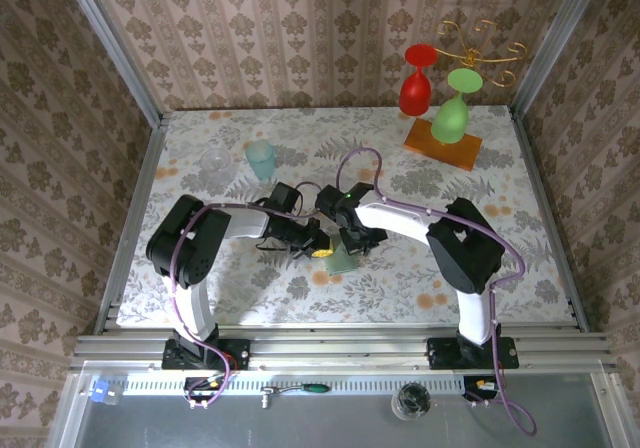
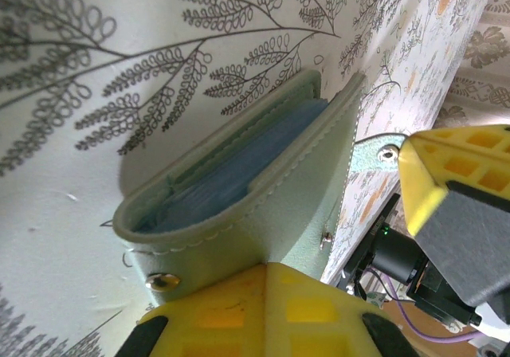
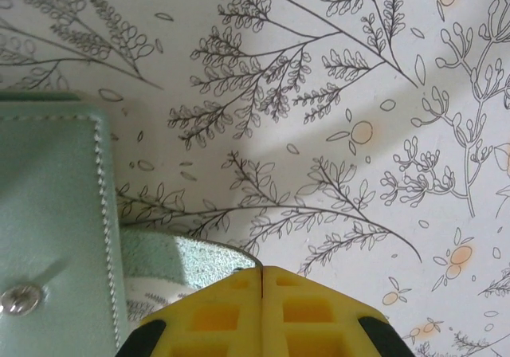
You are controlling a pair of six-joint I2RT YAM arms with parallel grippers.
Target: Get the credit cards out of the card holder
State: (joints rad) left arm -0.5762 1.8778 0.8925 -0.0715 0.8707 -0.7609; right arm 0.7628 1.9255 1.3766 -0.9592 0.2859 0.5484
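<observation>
1. Card holder (image 1: 341,261) lies on the table (image 1: 500,268), just below frame centre in the top view, between the two grippers.
2. In the left wrist view the holder (image 2: 295,205) is part-open like a book. A blue card (image 2: 231,174) sits in the pocket between the panels. I can't see any other card colours.
3. Left gripper (image 2: 267,273): yellow fingers pressed together at bottom centre, and the near panel's lower edge runs in between them, so it looks pinched.
4. Right gripper (image 3: 261,273): fingers closed tip to tip at bottom centre, clamped on the holder's strap tab (image 3: 199,257). The holder's panel (image 3: 48,213) is at lower left.
5. The left wrist view shows the same thing: the right gripper (image 2: 406,159) comes in from the right edge with the tab (image 2: 370,154) in its tip.
6. Left arm, top view: elbow folded at centre left, forearm reaching right, gripper (image 1: 320,251) at the holder's left edge.
7. Right arm: elbow at centre right, forearm running left, wrist bent down, gripper (image 1: 350,248) on the holder's top edge.
8. Far side of the table: teal cup (image 1: 261,158), red goblet (image 1: 416,83) and green goblet (image 1: 452,108), all well apart from the holder.
</observation>
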